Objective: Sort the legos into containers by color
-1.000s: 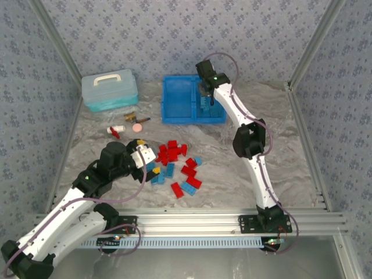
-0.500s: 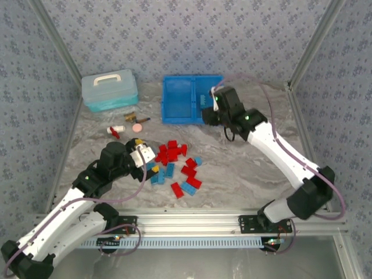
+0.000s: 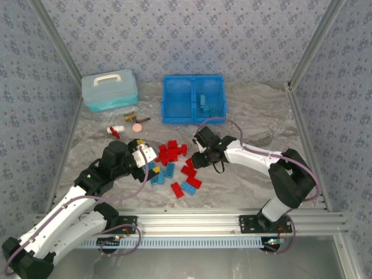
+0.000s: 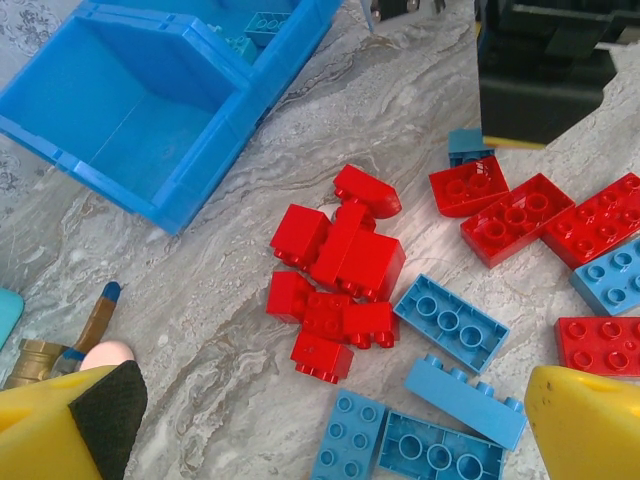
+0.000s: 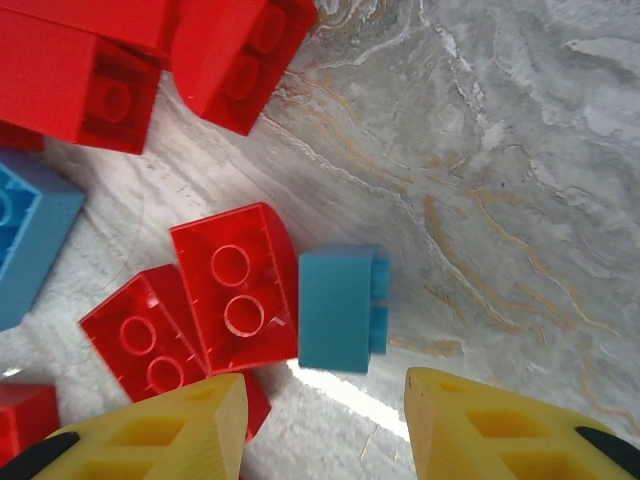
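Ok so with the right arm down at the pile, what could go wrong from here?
1. The small blue brick lies against a red brick, just ahead of the open right gripper. Closing on it may nudge or catch the red one too, and mix the colors.
2. The left gripper, also open, sits at the other side of the same pile. If both reach in, the two could collide.

One bin [image 3: 180, 120] of two compartments [image 3: 177, 100], roughly a dozen red legos [image 4: 345, 255], six loose blue legos [image 4: 450, 322].
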`<action>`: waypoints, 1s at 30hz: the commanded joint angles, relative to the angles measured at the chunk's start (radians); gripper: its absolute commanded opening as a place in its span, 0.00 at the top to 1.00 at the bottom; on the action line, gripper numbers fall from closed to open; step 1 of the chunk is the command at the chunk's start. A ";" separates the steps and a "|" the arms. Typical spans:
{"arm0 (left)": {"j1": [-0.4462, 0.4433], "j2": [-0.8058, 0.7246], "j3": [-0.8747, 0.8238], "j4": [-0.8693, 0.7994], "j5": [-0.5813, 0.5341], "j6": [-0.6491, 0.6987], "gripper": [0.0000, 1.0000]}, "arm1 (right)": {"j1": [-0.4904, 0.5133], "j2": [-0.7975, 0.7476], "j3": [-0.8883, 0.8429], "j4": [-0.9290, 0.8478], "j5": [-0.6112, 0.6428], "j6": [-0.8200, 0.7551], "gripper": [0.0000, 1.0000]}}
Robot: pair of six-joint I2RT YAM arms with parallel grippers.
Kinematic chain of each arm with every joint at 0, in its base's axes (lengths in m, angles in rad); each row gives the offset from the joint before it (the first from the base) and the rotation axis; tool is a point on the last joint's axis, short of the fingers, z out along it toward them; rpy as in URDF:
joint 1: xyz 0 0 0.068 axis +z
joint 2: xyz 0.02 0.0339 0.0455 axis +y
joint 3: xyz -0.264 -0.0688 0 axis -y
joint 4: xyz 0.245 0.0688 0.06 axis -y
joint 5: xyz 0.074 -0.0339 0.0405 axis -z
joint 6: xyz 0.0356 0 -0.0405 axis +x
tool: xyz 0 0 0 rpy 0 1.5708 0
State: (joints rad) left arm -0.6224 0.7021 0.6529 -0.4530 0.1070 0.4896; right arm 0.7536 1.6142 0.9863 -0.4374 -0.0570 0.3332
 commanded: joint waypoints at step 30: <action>-0.005 -0.012 0.021 -0.015 0.001 0.021 0.01 | -0.107 -0.094 0.249 0.047 0.328 -0.052 0.75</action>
State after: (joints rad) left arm -0.6224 0.7021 0.6529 -0.4530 0.1070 0.4904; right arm 0.7082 1.4841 1.1442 -0.4057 0.1867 0.3374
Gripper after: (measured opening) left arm 0.993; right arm 0.262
